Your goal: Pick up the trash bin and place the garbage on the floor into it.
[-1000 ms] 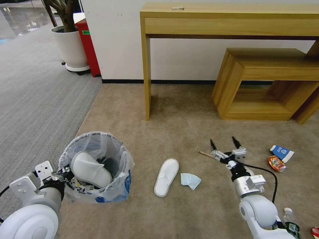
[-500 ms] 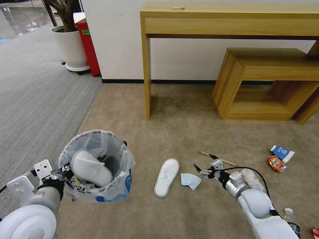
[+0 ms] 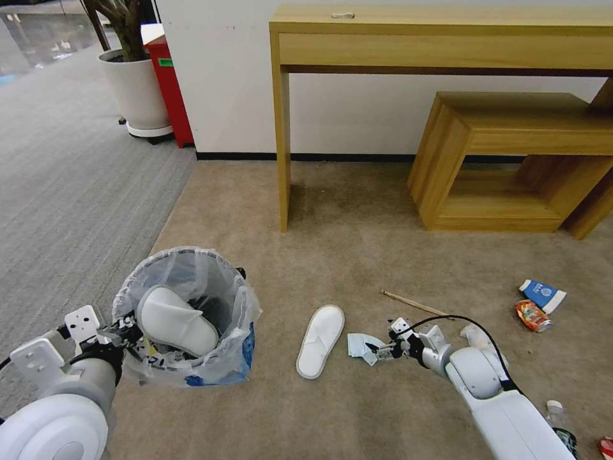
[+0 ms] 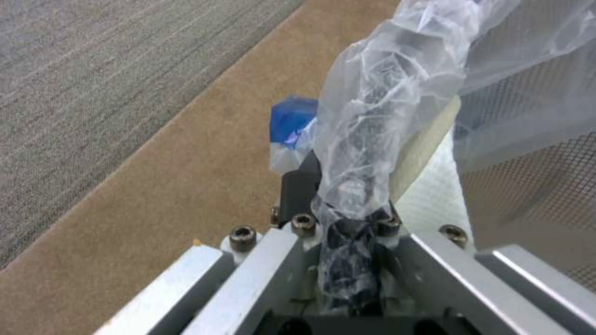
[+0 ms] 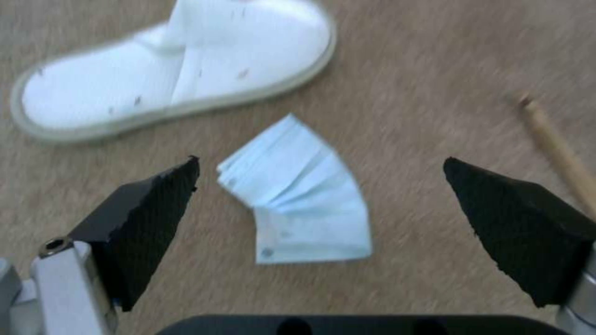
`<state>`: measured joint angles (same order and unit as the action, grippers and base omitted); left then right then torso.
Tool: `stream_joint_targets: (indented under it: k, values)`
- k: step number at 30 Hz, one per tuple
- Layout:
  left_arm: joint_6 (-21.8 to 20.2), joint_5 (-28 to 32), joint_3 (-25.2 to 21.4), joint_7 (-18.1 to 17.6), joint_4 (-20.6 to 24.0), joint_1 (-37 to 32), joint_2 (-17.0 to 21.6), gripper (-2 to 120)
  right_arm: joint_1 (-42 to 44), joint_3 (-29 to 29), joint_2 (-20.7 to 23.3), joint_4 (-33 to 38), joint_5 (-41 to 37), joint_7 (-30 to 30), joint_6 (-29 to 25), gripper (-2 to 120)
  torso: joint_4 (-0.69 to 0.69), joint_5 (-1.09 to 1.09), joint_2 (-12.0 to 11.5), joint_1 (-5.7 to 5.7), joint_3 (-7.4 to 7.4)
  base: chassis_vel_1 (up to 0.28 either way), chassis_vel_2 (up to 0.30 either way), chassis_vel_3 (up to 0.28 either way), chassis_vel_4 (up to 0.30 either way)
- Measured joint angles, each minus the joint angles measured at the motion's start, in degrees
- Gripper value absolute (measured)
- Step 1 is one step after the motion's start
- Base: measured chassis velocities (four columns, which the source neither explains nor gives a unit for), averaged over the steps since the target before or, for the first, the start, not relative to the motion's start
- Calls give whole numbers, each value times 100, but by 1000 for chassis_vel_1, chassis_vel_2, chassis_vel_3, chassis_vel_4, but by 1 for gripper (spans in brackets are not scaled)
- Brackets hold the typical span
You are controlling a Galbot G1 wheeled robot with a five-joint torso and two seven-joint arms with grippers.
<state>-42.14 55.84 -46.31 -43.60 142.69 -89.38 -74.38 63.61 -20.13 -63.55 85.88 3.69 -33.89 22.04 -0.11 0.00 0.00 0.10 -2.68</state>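
Note:
The trash bin (image 3: 237, 345), lined with a crinkled clear bag, hangs at the left with a white slipper (image 3: 175, 321) inside it. My left gripper (image 3: 122, 332) is shut on the bin's bag-covered rim (image 4: 354, 204). On the beige floor (image 3: 357, 255) lie a second white slipper (image 3: 319, 340) (image 5: 174, 65), a pale blue pleated face mask and a stick (image 3: 415, 303) (image 5: 558, 149). My right gripper (image 3: 377, 349) (image 5: 321, 160) is open, low over the face mask, one black finger (image 5: 149, 218) on each side of it.
A blue-white cup (image 3: 541, 295), a crushed orange can (image 3: 531, 315), a small bottle (image 3: 557, 418) and a red wrapper (image 3: 605, 446) lie to the right. A wooden desk leg (image 3: 282, 160) and a low wooden shelf (image 3: 511, 160) stand behind. Grey ribbed carpet (image 3: 64, 191) and a plant pot (image 3: 137, 89) are at the left.
My right arm has swung left and down, from beside the stick to over the face mask, staying open. The bin has risen slightly in my left gripper.

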Motion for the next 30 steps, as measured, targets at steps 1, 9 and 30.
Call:
stream_joint_targets:
  k: [1,9,30]
  values:
    - [0,0,0,0,0,0,0,0,0,0,0,0,0,0,0,100,0,0,0,0,0,0,0,0,0]
    - [0,6,3,3,-31,4,21,0,-106,17,-3,-261,596,-339,278,100,0,0,0,0,0,0,0,0,0]
    - [0,40,27,9,-41,14,10,0,-453,78,-378,-829,937,-248,4,100,0,-1,0,0,0,0,0,0,0]
